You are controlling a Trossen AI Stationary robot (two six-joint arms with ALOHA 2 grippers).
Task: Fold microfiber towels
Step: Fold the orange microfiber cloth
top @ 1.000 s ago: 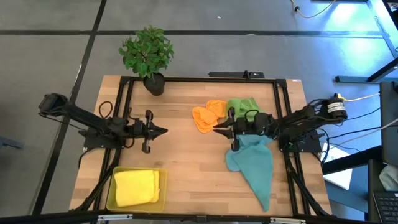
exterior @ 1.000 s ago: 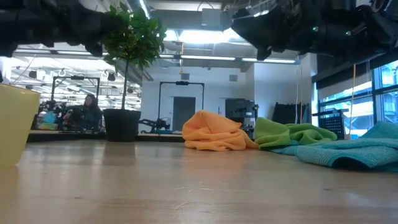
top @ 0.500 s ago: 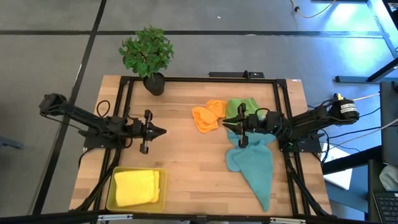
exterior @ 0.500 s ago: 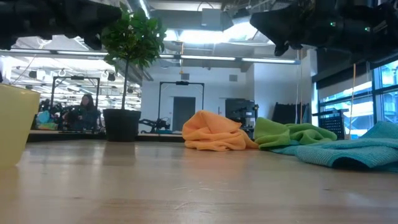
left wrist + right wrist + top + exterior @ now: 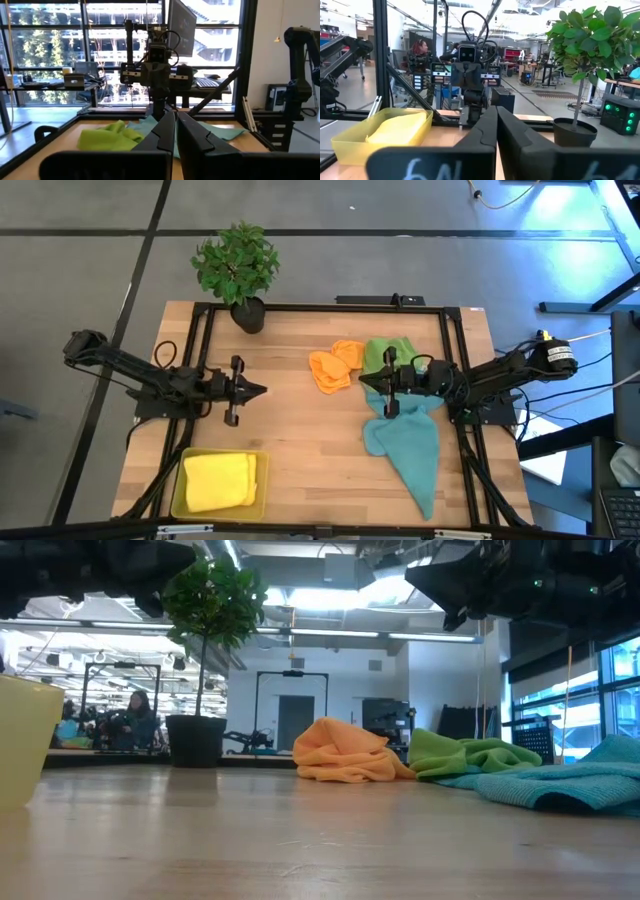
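Note:
Three microfiber towels lie crumpled on the table's right half: an orange one point(image 5: 333, 366) point(image 5: 345, 752), a green one point(image 5: 388, 352) point(image 5: 465, 755) to the right of it, and a teal one point(image 5: 405, 445) point(image 5: 570, 785) spread toward the near edge. A folded yellow towel point(image 5: 216, 480) lies in the yellow tray. My right gripper point(image 5: 362, 383) point(image 5: 496, 125) hovers shut above the table between the orange and teal towels, holding nothing. My left gripper point(image 5: 262, 390) point(image 5: 176, 130) hovers shut over the table's left half, pointing at the right arm.
A potted plant point(image 5: 238, 265) point(image 5: 196, 740) stands at the far left corner. The yellow tray point(image 5: 180, 480) point(image 5: 25, 740) sits at the near left edge. A black frame point(image 5: 330, 307) runs round the table. Bare wood lies in the middle, between the two grippers.
My right gripper has drawn back toward the table's right edge, away from the orange towel, then kept still. The towels lie as before.

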